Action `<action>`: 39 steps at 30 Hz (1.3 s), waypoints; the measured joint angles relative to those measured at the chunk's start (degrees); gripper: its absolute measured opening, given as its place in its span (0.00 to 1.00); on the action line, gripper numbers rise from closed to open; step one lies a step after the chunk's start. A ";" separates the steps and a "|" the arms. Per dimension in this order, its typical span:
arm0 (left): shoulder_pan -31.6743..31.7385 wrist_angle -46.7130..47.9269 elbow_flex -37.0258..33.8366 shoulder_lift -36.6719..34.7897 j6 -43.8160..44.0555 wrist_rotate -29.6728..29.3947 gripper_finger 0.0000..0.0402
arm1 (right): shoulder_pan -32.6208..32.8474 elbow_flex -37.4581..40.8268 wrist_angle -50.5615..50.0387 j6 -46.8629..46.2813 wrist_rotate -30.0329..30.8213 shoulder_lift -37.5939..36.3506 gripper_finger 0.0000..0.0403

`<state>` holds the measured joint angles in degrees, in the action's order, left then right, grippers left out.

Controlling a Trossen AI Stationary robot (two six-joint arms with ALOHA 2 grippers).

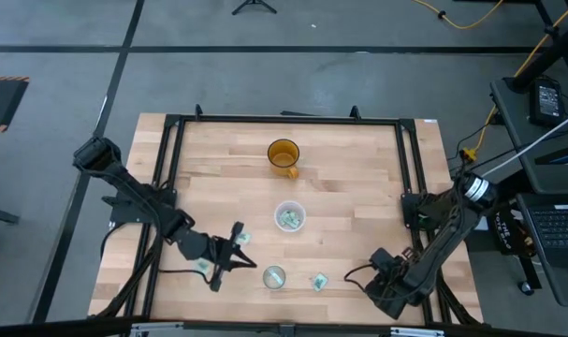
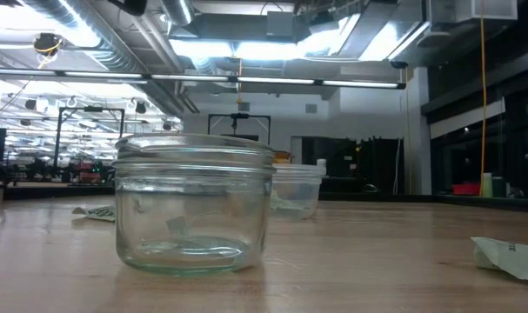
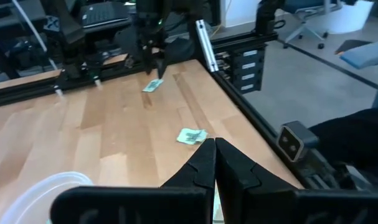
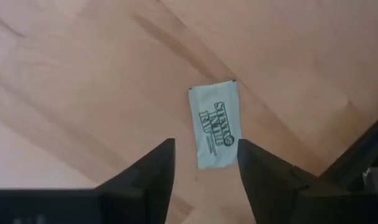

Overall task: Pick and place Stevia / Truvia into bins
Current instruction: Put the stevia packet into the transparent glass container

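Our right end effector (image 4: 204, 163) hangs released over a Stevia sachet (image 4: 214, 126) on the counter (image 4: 101, 74), sachet at 12 o'clock, long axis running between the fingers; left end effector (image 3: 213, 163) clenched.

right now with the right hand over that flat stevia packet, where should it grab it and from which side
Probably straight down from above: the sachet lies flat on the table, its long edges facing the open right hand's two fingers. Pinch across the narrow width, near the middle.
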<state>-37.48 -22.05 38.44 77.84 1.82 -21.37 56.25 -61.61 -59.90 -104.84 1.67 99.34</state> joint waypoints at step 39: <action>-4.15 1.29 -0.01 -0.02 -3.04 -0.17 0.00 | 4.07 5.74 10.77 -4.43 10.69 1.31 0.02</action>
<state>-41.63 -20.77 38.42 77.82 -1.21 -21.54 60.32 -55.88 -49.13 -109.27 12.36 100.65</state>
